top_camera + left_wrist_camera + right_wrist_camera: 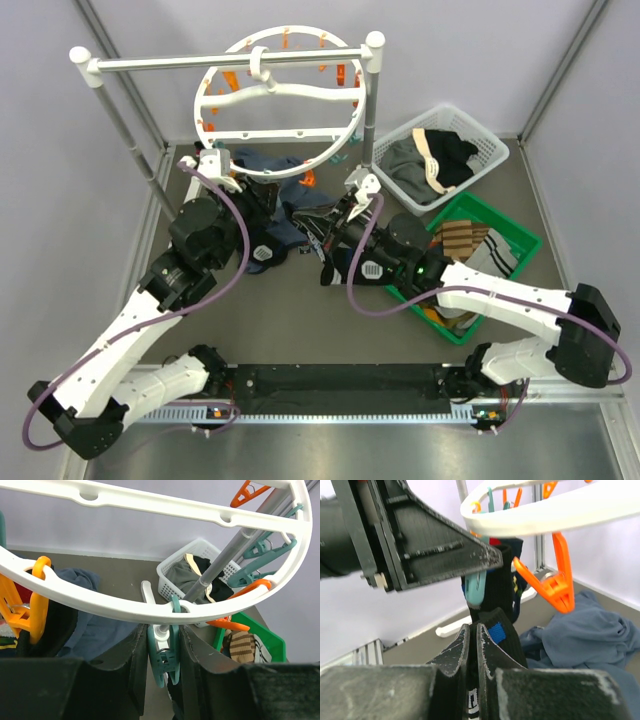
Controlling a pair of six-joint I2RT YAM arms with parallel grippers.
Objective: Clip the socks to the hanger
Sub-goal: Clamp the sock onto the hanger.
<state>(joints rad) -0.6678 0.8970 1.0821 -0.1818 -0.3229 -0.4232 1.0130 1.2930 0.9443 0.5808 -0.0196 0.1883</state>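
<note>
The round white hanger [280,105] hangs from the rack bar. In the left wrist view my left gripper [162,630] is shut on a teal clip [165,655] under the hanger's ring [125,605], one finger pressing each handle. My right gripper [473,627] is shut on a black sock [502,597] with a blue patch and white marks. The sock's upper end reaches up beside the teal clip [476,587]; whether the clip grips it is hidden. Both grippers meet under the ring's near edge [312,200]. More dark socks [265,250] hang from the ring.
The white straight-bar rack [235,62] carries the hanger. An orange clip [555,587] hangs just right of the sock. A blue-grey garment [590,635] lies below. A white basket [490,135] and a green bin [520,235] of clothes stand at the right.
</note>
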